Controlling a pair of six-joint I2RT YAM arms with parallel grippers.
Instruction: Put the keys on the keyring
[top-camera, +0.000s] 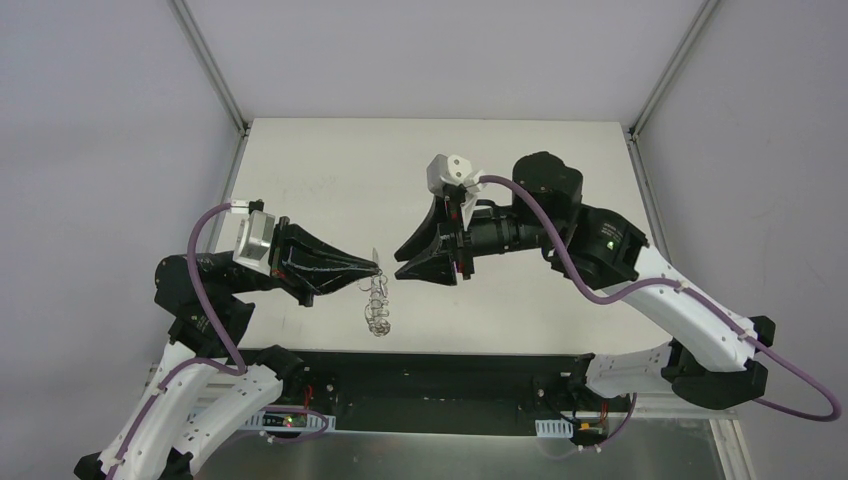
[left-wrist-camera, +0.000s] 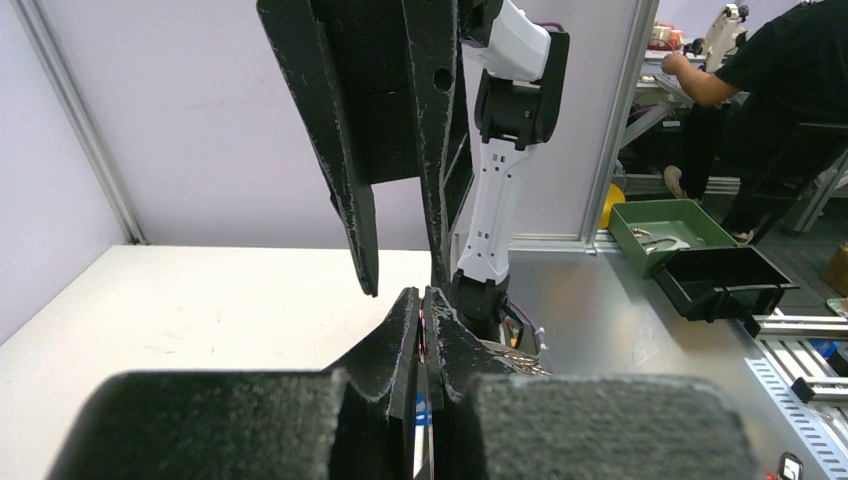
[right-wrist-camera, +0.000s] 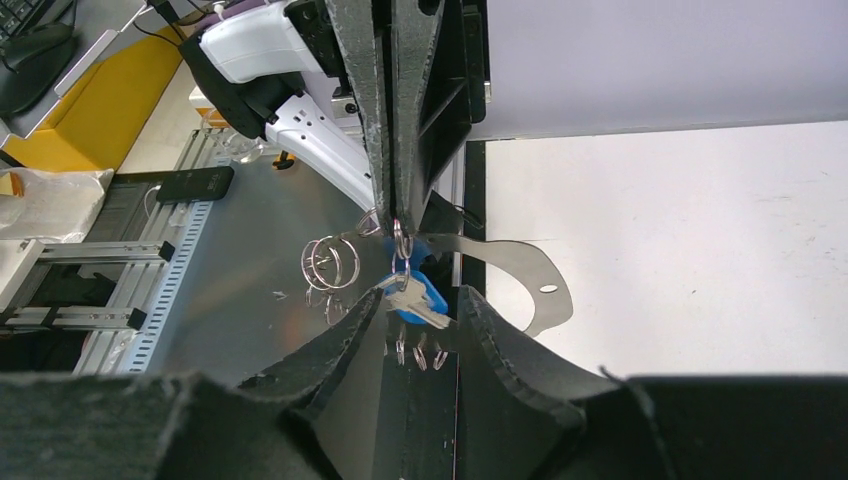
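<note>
**Light, slippery metal**

Your left tool (top-camera: 375, 268) is clenched on the ring (top-camera: 378, 305), which dangles above the surface (top-camera: 300, 160). The tiny blue key (right-wrist-camera: 412, 298) hangs just beyond your right tool's (top-camera: 398, 262) parted fingers. Both look stiff, light and swing-prone; pinch the key's blue head.

Matt black tools around bright wire

We saw the keyring (top-camera: 377, 308) as thin, shiny silvery wire, its small loops glinting. The key (right-wrist-camera: 412, 300) had a glossy bright-blue, plastic-looking head and a pale metal blade. The left tool (top-camera: 375, 268) and the right tool (top-camera: 398, 264) were matt black, rough and grainy, with pale scuffs along their edges. The surface (top-camera: 320, 170) looked smooth, matt and off-white.
</note>
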